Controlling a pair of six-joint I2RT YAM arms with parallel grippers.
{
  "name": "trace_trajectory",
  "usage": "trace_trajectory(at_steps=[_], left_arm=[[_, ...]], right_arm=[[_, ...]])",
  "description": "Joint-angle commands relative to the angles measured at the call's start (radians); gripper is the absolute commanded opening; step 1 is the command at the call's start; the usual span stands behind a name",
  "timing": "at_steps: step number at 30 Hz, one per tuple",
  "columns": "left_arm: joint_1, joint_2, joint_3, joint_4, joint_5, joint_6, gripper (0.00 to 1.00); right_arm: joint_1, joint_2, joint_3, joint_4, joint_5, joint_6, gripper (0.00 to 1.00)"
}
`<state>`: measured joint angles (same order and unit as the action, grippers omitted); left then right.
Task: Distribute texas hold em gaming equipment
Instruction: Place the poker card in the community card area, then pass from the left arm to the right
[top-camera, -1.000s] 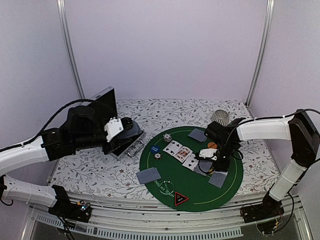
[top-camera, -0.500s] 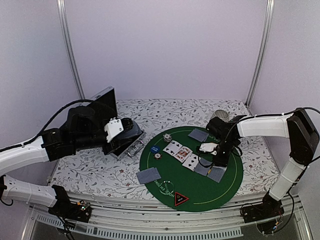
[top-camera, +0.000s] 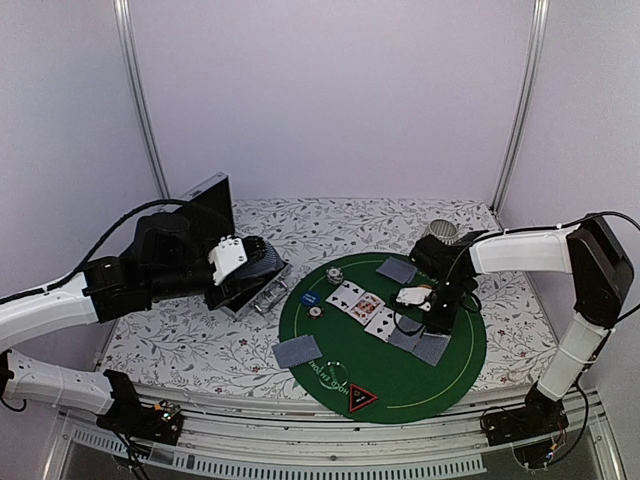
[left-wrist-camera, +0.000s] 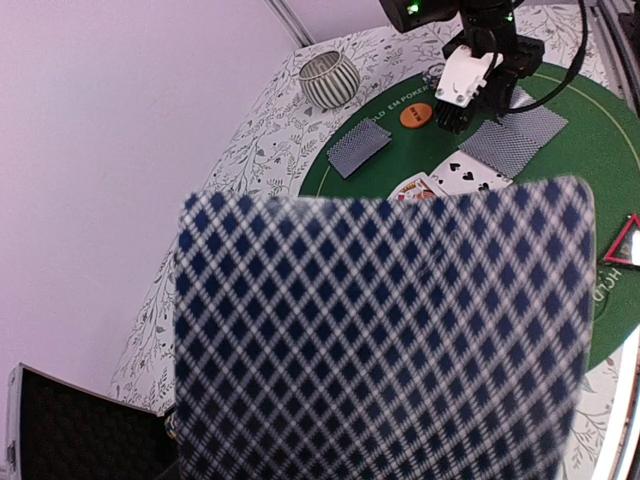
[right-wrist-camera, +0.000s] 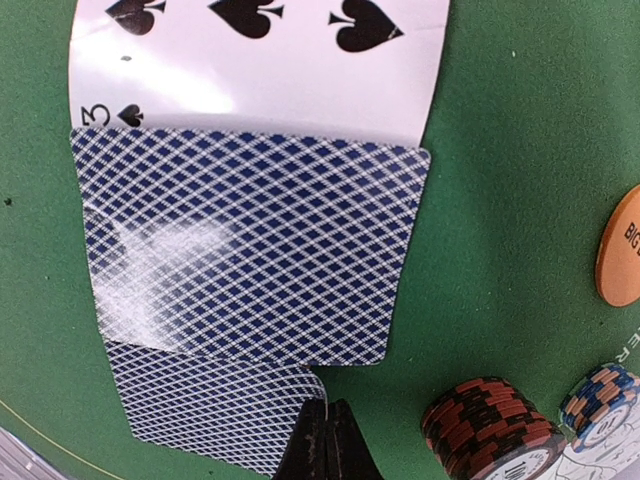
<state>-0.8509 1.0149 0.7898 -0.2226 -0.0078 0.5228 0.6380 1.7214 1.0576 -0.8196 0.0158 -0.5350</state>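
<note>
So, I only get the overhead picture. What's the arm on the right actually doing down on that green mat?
Observer: Its wrist camera shows the right gripper closed at the corner of the lower face-down card, which curls up there as if pinched.
Visitor: Is anything lying under that card?
Observer: No, but an upper face-down card overlaps it, and that one in turn covers part of a three of spades.
Visitor: And the arm on the left?
Observer: A blue diamond-patterned card back fills the lower middle of its wrist view, right in front of the lens and hiding the fingers.
</note>
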Motion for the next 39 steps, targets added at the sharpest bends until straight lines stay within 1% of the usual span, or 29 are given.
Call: trace_trajectory(at_steps=[1, 5, 9, 13, 15, 19, 20, 23, 26, 29, 30, 31, 32, 33, 34, 35, 36, 38, 39], left_arm=[[-0.009, -0.004, -0.008, 0.019, 0.005, -0.001, 0.42], [-0.010, -0.004, -0.007, 0.018, 0.005, -0.001, 0.42], [-0.010, -0.003, -0.008, 0.018, 0.006, -0.001, 0.42], [-0.010, -0.005, -0.007, 0.017, 0.007, -0.001, 0.42], [-0.010, -0.005, -0.008, 0.018, 0.007, -0.001, 0.42], [-0.010, -0.003, -0.008, 0.018, 0.009, -0.001, 0.42], [-0.010, -0.002, -0.008, 0.018, 0.008, -0.001, 0.42], [-0.010, -0.001, -0.008, 0.017, 0.012, -0.001, 0.42], [-0.010, 0.001, -0.009, 0.014, 0.023, 0.002, 0.42], [-0.010, 0.000, -0.008, 0.013, 0.042, 0.006, 0.42], [-0.010, -0.002, -0.008, 0.014, 0.050, 0.008, 0.42], [-0.010, -0.002, -0.008, 0.013, 0.059, 0.008, 0.42], [-0.010, -0.004, -0.009, 0.013, 0.065, 0.010, 0.42], [-0.010, -0.005, -0.010, 0.014, 0.069, 0.011, 0.42], [-0.010, -0.005, -0.010, 0.013, 0.073, 0.012, 0.42], [-0.010, -0.004, -0.011, 0.014, 0.076, 0.014, 0.42], [-0.010, -0.003, -0.012, 0.015, 0.081, 0.015, 0.42], [-0.010, -0.001, -0.013, 0.015, 0.088, 0.017, 0.42], [-0.011, -0.001, -0.014, 0.014, 0.090, 0.018, 0.42]], right_arm=[[-0.005, 0.028, 0.018, 0.007, 0.003, 0.004, 0.02], [-0.005, 0.029, 0.019, 0.008, 0.006, 0.005, 0.02], [-0.006, 0.026, 0.020, 0.021, 0.053, 0.005, 0.03], [-0.006, 0.017, 0.015, 0.037, 0.060, -0.007, 0.09], [-0.006, 0.014, 0.015, 0.033, 0.067, -0.007, 0.14], [-0.005, 0.000, 0.025, 0.020, 0.064, 0.012, 0.18], [-0.004, -0.003, 0.030, 0.012, 0.064, 0.015, 0.23], [0.005, -0.011, 0.051, -0.028, 0.096, 0.047, 0.30], [0.021, -0.028, 0.089, -0.086, 0.152, 0.087, 0.39], [0.029, -0.092, 0.142, -0.102, 0.216, 0.154, 0.48], [0.029, -0.120, 0.194, -0.083, 0.223, 0.178, 0.53], [0.030, -0.153, 0.227, -0.056, 0.213, 0.195, 0.63], [0.029, -0.188, 0.258, -0.021, 0.182, 0.225, 0.82], [0.031, -0.222, 0.289, 0.028, 0.135, 0.244, 0.97], [0.031, -0.258, 0.304, 0.085, 0.070, 0.274, 0.99], [0.031, -0.287, 0.306, 0.161, -0.007, 0.308, 0.99], [0.032, -0.318, 0.294, 0.242, -0.122, 0.381, 0.99], [0.036, -0.355, 0.237, 0.467, -0.372, 0.501, 0.99], [0.040, -0.363, 0.200, 0.587, -0.479, 0.635, 0.99]])
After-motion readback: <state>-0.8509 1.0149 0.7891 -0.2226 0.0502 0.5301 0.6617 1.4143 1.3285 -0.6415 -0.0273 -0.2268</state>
